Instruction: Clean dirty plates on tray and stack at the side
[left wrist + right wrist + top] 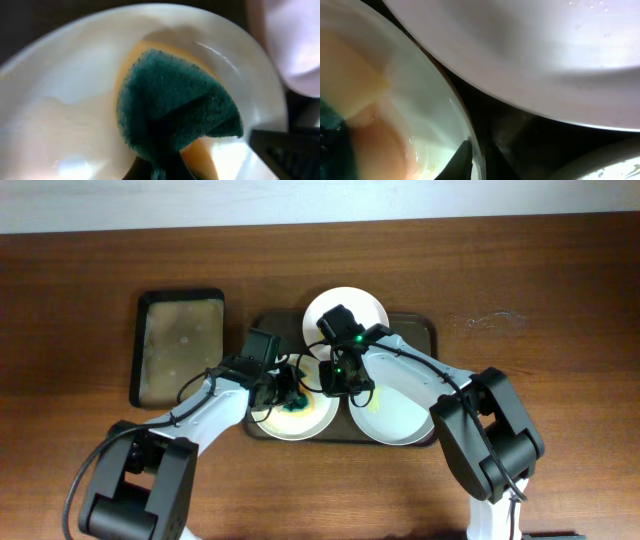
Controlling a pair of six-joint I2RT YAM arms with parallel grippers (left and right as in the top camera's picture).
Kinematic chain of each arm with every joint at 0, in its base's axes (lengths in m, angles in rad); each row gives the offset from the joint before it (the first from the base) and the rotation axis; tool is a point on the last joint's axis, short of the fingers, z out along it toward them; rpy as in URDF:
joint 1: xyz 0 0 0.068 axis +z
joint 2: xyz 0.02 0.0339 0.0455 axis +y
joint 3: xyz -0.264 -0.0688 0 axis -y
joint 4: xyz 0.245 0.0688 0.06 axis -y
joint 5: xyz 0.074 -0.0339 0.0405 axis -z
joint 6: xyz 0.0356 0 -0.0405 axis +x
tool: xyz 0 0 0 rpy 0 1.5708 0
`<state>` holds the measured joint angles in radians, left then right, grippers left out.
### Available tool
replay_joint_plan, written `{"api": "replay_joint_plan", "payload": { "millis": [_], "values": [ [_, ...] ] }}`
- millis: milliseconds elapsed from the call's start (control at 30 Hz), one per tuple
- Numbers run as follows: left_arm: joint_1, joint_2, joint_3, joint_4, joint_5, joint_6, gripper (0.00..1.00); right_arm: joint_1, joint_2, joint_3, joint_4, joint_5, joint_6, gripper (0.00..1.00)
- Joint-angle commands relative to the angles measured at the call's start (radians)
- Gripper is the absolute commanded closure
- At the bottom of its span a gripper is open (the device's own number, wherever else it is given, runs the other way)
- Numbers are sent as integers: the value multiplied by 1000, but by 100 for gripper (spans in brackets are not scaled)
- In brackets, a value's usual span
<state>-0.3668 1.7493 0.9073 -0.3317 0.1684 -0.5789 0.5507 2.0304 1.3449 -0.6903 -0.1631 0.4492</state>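
On the desk (pixel 560 280), the tray (pixel 425 330) carried all three plates: a far plate (pixel 365 305), a near-right plate (pixel 400 420) and a near-left plate (pixel 310 420). The left end effector (pixel 285 392) was clamped shut on a green-and-yellow sponge (pixel 175 105), which it pressed flat against the near-left plate's inner surface. The right end effector (pixel 477 162) was nearly closed, pinching that same plate's rim at its right edge. A smaller black tray (pixel 140 350) lay just left of the brown one.

This looks like a robotics lab bench. A left arm (pixel 200 405) and a right arm (pixel 425 370) stand at the near edge of a wood-grain surface (pixel 560 270), and a plain pale wall (pixel 300 198) runs along its far edge.
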Motion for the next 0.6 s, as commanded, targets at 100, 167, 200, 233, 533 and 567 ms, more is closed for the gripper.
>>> {"api": "replay_joint_plan", "payload": {
  "millis": [100, 167, 200, 233, 533, 567],
  "values": [
    [14, -28, -30, -153, -453, -3, 100, -8, 26, -21, -12, 45, 1, 88],
    [14, -61, -19, -192, -503, -3, 100, -8, 26, -21, -12, 45, 0, 88],
    [14, -80, -12, -208, -518, -4, 100, -8, 26, -21, -12, 45, 0, 89],
    [14, -107, -2, -228, -528, -4, 100, -8, 26, -21, -12, 45, 0, 91],
    [18, -394, 27, -251, -466, -4, 100, -8, 12, -19, -11, 47, -30, 96],
    [24, -418, 27, -253, -460, -4, 100, -8, -1, -18, -11, 47, -30, 96]
  ]
}}
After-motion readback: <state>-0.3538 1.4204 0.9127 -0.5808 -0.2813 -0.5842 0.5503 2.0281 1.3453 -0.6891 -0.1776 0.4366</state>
